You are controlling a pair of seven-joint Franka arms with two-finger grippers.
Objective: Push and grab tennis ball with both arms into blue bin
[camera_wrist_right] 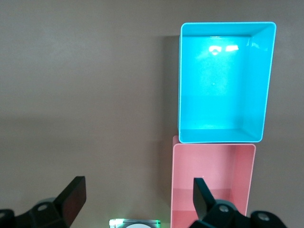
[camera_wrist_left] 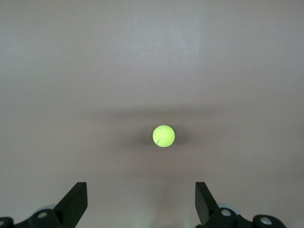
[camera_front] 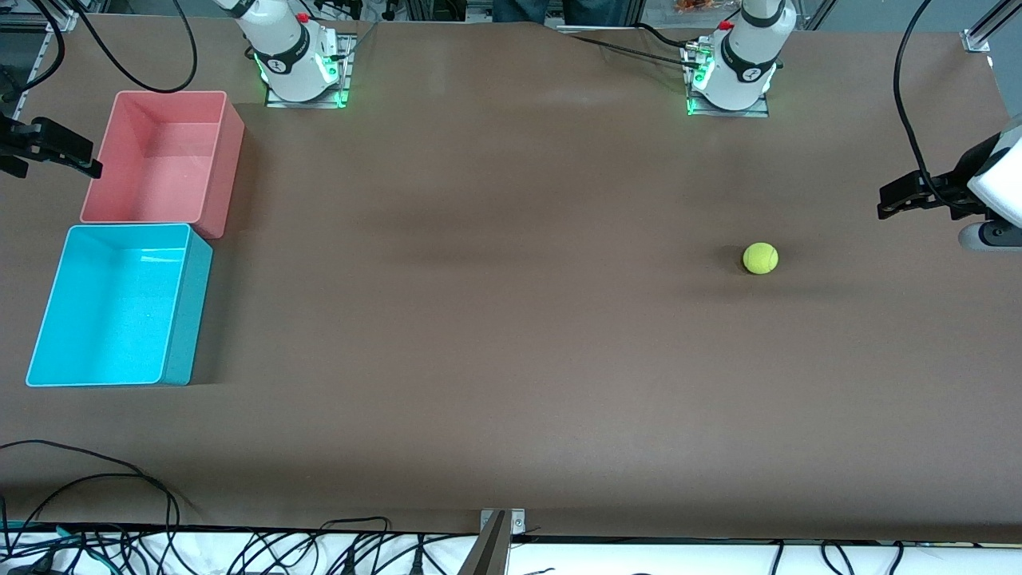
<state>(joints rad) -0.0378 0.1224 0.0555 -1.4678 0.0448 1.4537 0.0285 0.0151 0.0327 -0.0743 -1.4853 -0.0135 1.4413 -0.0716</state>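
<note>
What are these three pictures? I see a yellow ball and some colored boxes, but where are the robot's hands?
There are two white robot arms bolted along one edge of a brown table. The big picture comes from a high camera facing them. The other two come from little cameras fixed on each arm's wrist, looking down past its own fingers.

The left gripper is open and holds nothing; it hangs at the left arm's end of the table, and its camera sees the tennis ball lying alone on the table.

The right gripper is open and empty too. It is up over the right arm's end, looking down at two tubs standing side by side: the blue bin and a pink bin. The blue one is nearer the big camera. Both tubs are empty.

Nothing is being held yet.
</note>
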